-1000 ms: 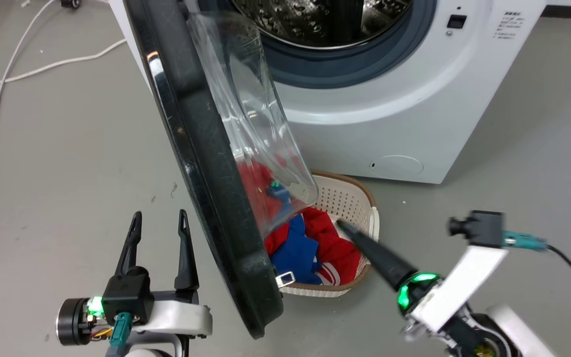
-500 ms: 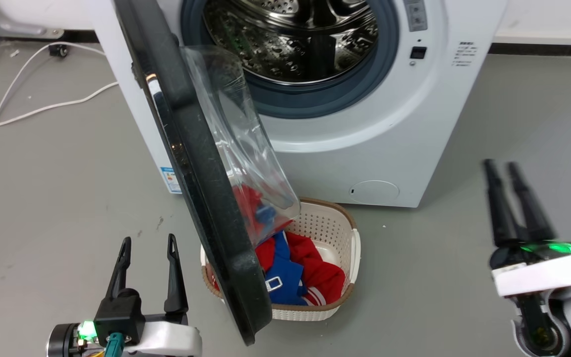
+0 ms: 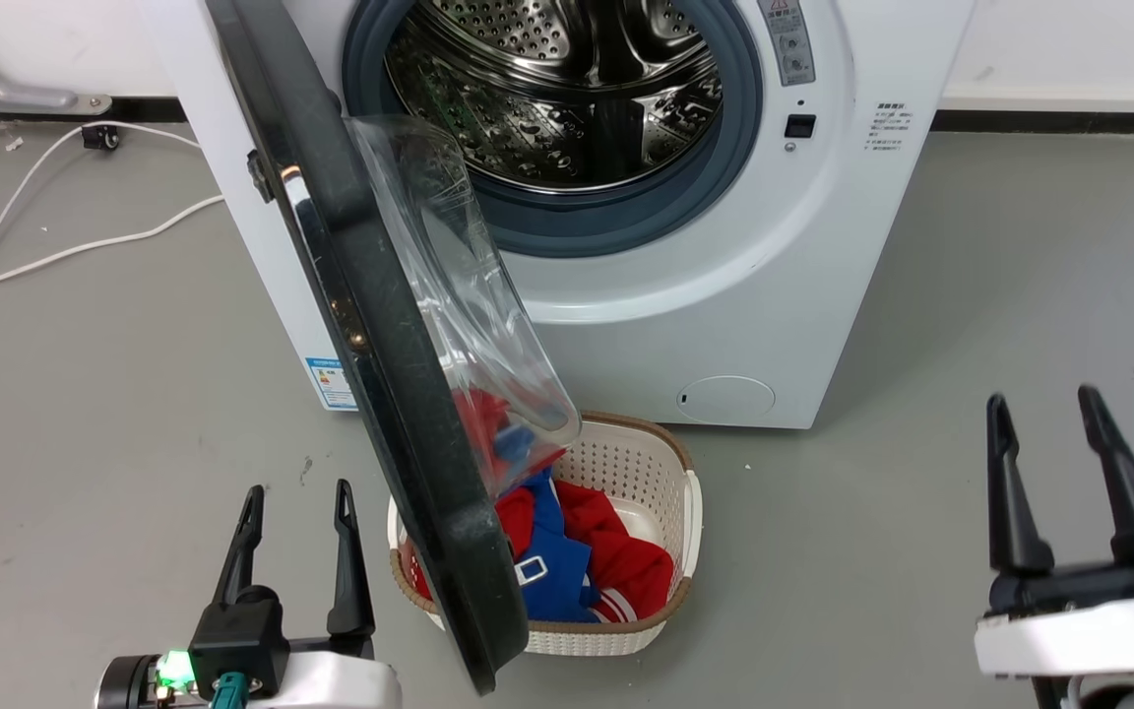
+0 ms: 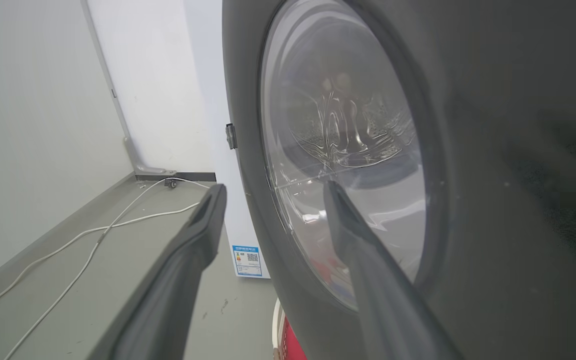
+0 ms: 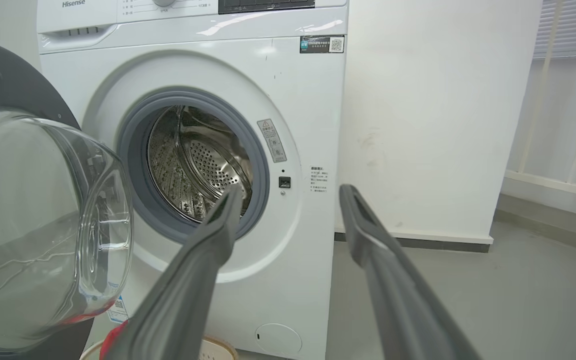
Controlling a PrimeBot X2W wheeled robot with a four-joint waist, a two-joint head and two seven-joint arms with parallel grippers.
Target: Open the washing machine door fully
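Door [image 3: 385, 394] stands roughly square to machine [image 3: 823, 295], lower edge over basket [image 3: 641, 463]. Likely rigid, weighty, with slick rim and fragile glass bowl: push on black rim, not glass. Left gripper [image 3: 298, 489] beside outer face, fingers apart, empty. Right gripper [image 3: 1041, 399] spread, empty, well clear.

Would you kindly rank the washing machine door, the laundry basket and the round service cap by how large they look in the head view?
1. washing machine door, helped by its nearness to the camera
2. laundry basket
3. round service cap
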